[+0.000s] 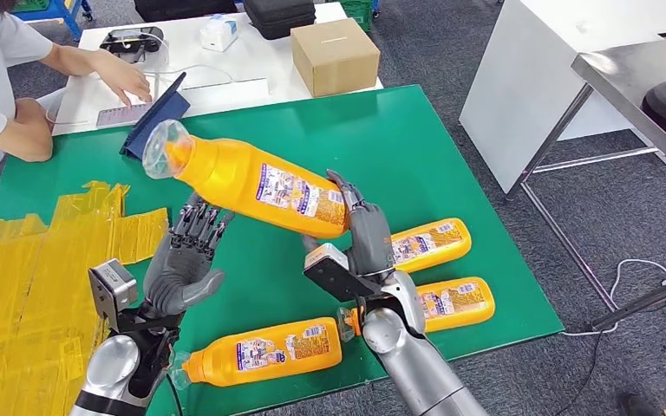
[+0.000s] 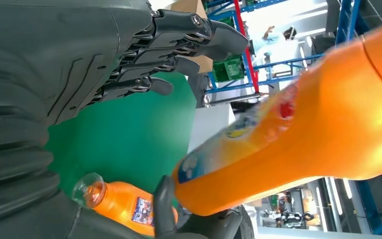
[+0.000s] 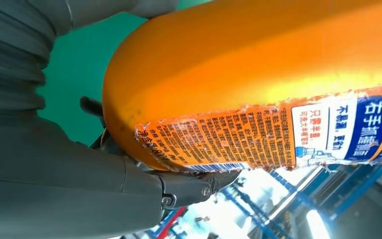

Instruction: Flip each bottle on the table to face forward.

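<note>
Item 1, raised bottle (image 1: 247, 180): orange, clear cap end toward ten o'clock, label showing; held off the green mat (image 1: 416, 147) near the centre of the head view; base end gripped by the right hand (image 1: 366, 232), fingers wrapped round the lower body; the right wrist view shows the torn-edged label (image 3: 258, 134) close against the fingers.

Item 2, left hand (image 1: 186, 260): at seven o'clock of the raised bottle, palm up, fingers (image 2: 179, 45) spread and holding nothing; whether the fingertips touch the bottle's underside is hard to judge, they look just short of it.

Item 3, near bottle (image 1: 264, 351): lying flat at six o'clock on the mat, cap toward nine o'clock, label up; between the two forearms.

Item 4, upper right bottle (image 1: 429, 244): lying flat at four o'clock of the raised one, partly behind the right hand, label up.

Item 5, lower right bottle (image 1: 455, 302): flat, just below item 4, near the mat's edge.

Item 6, yellow sheeting (image 1: 43, 260): crumpled, over the mat's nine o'clock side.

Item 7, cardboard box (image 1: 334, 54): on the white table (image 1: 225, 61) at twelve o'clock; a person's hand (image 1: 126, 76) rests on that table at eleven o'clock; a dark tablet (image 1: 156, 113) leans beside it.
</note>
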Controlling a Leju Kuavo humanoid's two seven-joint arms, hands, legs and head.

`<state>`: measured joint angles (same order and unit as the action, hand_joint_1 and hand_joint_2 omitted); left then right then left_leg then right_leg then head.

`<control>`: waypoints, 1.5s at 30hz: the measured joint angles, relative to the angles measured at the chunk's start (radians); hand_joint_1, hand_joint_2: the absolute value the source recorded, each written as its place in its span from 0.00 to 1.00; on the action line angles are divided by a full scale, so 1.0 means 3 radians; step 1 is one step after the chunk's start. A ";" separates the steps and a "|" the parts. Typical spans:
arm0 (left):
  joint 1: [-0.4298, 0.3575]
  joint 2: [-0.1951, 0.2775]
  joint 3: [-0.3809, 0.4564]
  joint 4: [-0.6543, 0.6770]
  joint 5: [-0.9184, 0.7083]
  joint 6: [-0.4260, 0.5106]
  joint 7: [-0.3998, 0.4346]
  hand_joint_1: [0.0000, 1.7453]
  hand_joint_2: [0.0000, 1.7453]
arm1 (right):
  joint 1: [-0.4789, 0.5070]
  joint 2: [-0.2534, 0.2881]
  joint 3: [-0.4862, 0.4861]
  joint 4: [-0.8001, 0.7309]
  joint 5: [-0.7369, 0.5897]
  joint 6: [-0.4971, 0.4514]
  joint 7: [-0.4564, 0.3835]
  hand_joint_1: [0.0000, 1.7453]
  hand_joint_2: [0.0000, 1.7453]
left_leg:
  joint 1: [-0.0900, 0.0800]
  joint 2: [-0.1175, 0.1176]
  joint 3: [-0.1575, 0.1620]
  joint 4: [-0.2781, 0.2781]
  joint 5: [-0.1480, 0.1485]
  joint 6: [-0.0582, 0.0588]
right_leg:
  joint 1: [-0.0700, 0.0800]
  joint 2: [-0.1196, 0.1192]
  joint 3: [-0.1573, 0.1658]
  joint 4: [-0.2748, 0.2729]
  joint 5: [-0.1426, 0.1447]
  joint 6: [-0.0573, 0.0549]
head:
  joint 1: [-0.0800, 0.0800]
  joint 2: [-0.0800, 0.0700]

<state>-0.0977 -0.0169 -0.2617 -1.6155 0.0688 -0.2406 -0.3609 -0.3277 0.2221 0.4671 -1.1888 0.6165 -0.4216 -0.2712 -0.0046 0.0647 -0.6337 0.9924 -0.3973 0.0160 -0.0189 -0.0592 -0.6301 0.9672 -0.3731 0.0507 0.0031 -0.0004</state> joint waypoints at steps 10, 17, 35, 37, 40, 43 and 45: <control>-0.0006 0.0003 0.0000 0.0000 0.0028 0.0001 0.0000 0.00 1.00 | -0.0020 0.0045 0.0209 0.0098 0.0070 0.0011 0.0049 1.00 1.00 | 0.0001 0.0000 0.0000 0.0000 0.0000 0.0000 | 0.0001 0.0000 0.0000 0.0000 0.0000 0.0000 | 0.0000 0.0000; -0.0032 0.0004 0.0000 0.0002 0.0065 -0.0012 0.0000 0.00 1.00 | -0.0060 0.0061 0.0354 0.0210 0.0118 0.0096 0.0088 1.00 1.00 | 0.0000 0.0000 0.0000 0.0000 0.0000 0.0000 | 0.0001 0.0000 0.0000 0.0000 0.0000 0.0000 | 0.0000 0.0000; -0.0049 0.0014 0.0031 0.0050 0.0261 -0.0005 -0.0003 0.94 1.00 | -0.0170 0.0181 0.0744 0.0666 0.0124 0.0258 0.0113 1.00 1.00 | 0.0001 0.0000 0.0000 0.0000 0.0000 0.0000 | 0.0001 0.0000 -0.0002 0.0000 0.0000 0.0000 | 0.0000 0.0000; -0.0047 0.0014 0.0040 0.0057 0.0268 0.0022 -0.0003 1.00 1.00 | -0.0186 0.0186 0.0758 0.0693 0.0119 0.0250 0.0114 1.00 1.00 | 0.0001 0.0001 0.0000 0.0000 0.0000 0.0000 | 0.0001 0.0000 -0.0002 0.0000 0.0000 0.0000 | 0.0000 0.0000; -0.0043 0.0014 0.0053 0.0067 0.0268 0.0050 -0.0003 1.00 1.00 | -0.0200 0.0190 0.0773 0.0719 0.0114 0.0236 0.0114 1.00 1.00 | 0.0001 0.0001 0.0000 0.0000 0.0000 0.0000 | 0.0001 0.0000 -0.0002 0.0000 -0.0001 -0.0001 | 0.0000 0.0000; -0.0042 0.0014 0.0061 0.0071 0.0268 0.0055 -0.0003 1.00 1.00 | -0.0208 0.0192 0.0783 0.0737 0.0108 0.0223 0.0114 1.00 1.00 | 0.0001 0.0001 0.0000 0.0000 0.0000 0.0000 | 0.0001 0.0000 -0.0003 0.0000 -0.0001 -0.0001 | 0.0000 0.0000; -0.0042 0.0014 0.0065 0.0071 0.0268 0.0056 -0.0003 1.00 1.00 | -0.0208 0.0196 0.0785 0.0745 0.0108 0.0220 0.0114 1.00 1.00 | 0.0001 0.0001 0.0000 0.0000 0.0000 0.0000 | 0.0001 0.0000 -0.0003 0.0000 -0.0001 -0.0001 | 0.0000 0.0000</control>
<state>-0.1104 -0.0126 -0.2422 -1.5942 0.1492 -0.2239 -0.3616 -0.3902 0.2808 0.7027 -0.9651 0.6489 -0.3556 -0.2369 -0.0044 0.0649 -0.6338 0.9923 -0.3972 0.0159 -0.0185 -0.0591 -0.6308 0.9672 -0.3733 0.0506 0.0032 -0.0004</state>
